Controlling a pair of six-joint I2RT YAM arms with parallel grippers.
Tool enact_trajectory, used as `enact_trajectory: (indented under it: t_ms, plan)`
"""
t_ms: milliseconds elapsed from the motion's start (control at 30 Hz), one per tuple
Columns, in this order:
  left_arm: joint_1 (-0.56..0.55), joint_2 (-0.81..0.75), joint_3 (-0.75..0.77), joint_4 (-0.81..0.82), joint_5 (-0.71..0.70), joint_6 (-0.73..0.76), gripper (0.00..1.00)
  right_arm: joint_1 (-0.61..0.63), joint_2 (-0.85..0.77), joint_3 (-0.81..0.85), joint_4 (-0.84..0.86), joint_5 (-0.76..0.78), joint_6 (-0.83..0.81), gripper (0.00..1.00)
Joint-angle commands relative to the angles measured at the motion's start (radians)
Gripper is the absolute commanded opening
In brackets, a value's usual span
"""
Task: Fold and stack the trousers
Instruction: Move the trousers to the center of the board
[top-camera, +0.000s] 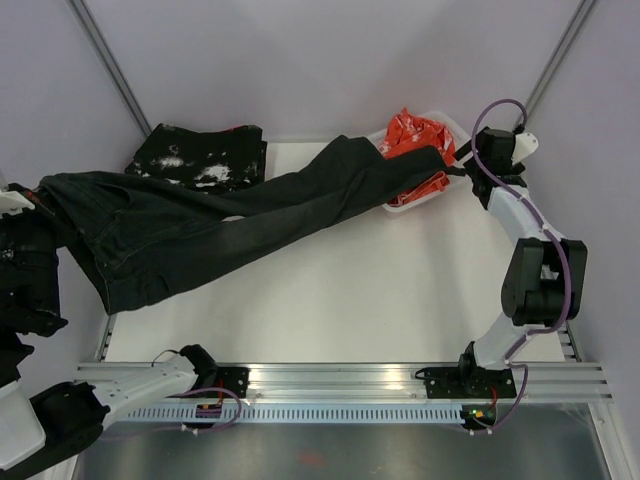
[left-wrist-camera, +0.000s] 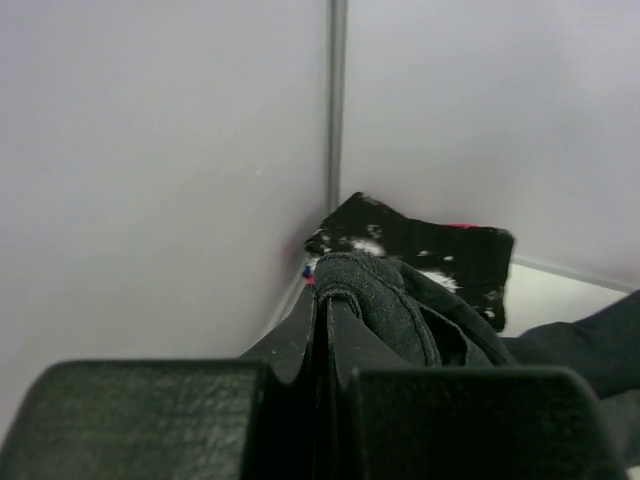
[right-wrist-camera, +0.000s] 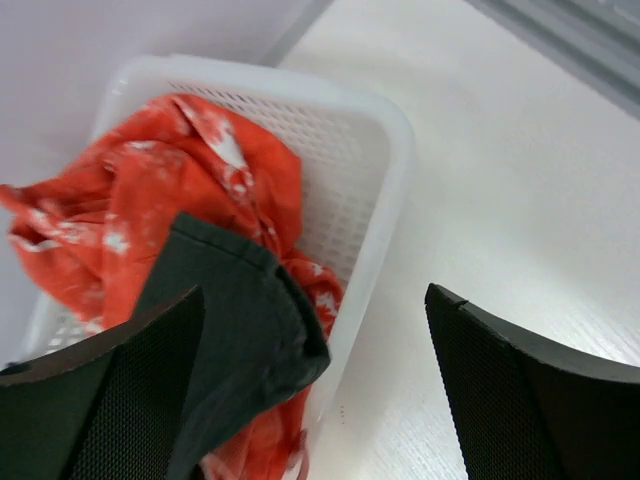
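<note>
Over on the left, the left gripper (left-wrist-camera: 322, 300) is squeezing shut on the trousers (top-camera: 200, 225), pinching a bunched-up bit of their wide end. The left wrist view is showing this up close. The two dark fingers are pressing together, and a thick fold of soft black cloth is poking out at their tips. The top view is not showing that pinch well.

Just behind, a speckled cloth (top-camera: 200, 155), black with white flecks, is lying folded flat in the far left corner of the table (top-camera: 380, 290). The trousers are hanging in front of its near edge.

Only the top view is showing the whole pair. They are stretching across the table, thin and wrinkly, from the left edge to a white basket (top-camera: 452, 125) at the far right.

The right wrist view is showing more there. The basket is smooth plastic with rounded corners and tiny holes in its walls. An orange-red cloth (right-wrist-camera: 200, 190) with small white marks is sitting crumpled inside. The stitched end of one trouser leg is lying on top of it, hanging over the rim. The right gripper (right-wrist-camera: 315, 292) is standing wide open and holding nothing. Its black pads (right-wrist-camera: 520, 390) are looking bumpy with little dots.
</note>
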Motion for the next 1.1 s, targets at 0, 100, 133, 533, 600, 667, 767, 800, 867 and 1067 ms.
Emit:
enact_trajectory:
  t_ms: [0,100,133,533,600,667,767,800,867,1067]
  plan:
    - [-0.009,0.033,0.019,-0.037,-0.177,0.075,0.02,-0.005,0.107,0.041,-0.039,-0.012,0.003,0.97]
    - [-0.010,0.076,0.045,-0.047,-0.251,0.107,0.02,-0.008,0.150,0.035,-0.022,-0.006,0.035,0.96]
    - [-0.009,0.073,0.050,-0.038,-0.224,0.106,0.02,-0.008,0.155,0.030,0.001,-0.003,0.050,0.93]
    - [-0.012,0.060,0.028,-0.363,-0.086,-0.238,0.02,-0.023,0.244,0.003,0.013,0.114,0.201,0.93]
    - [-0.012,0.074,0.025,-0.382,-0.098,-0.253,0.02,-0.040,0.228,-0.028,0.068,0.102,0.224,0.94]
    - [-0.012,0.077,0.031,-0.383,-0.095,-0.253,0.02,-0.054,0.221,-0.046,0.083,0.091,0.245,0.94]
    - [-0.012,0.067,0.034,-0.353,-0.092,-0.233,0.02,-0.081,0.234,-0.026,0.081,0.068,0.242,0.87]
    - [-0.012,0.062,0.034,-0.350,-0.092,-0.232,0.02,-0.086,0.236,-0.022,0.081,0.065,0.239,0.83]
    - [-0.012,0.059,0.034,-0.348,-0.089,-0.230,0.02,-0.088,0.241,-0.011,0.083,0.068,0.231,0.82]
    - [-0.013,0.085,0.019,-0.388,-0.063,-0.258,0.02,-0.091,0.241,-0.005,0.152,0.040,0.241,0.94]
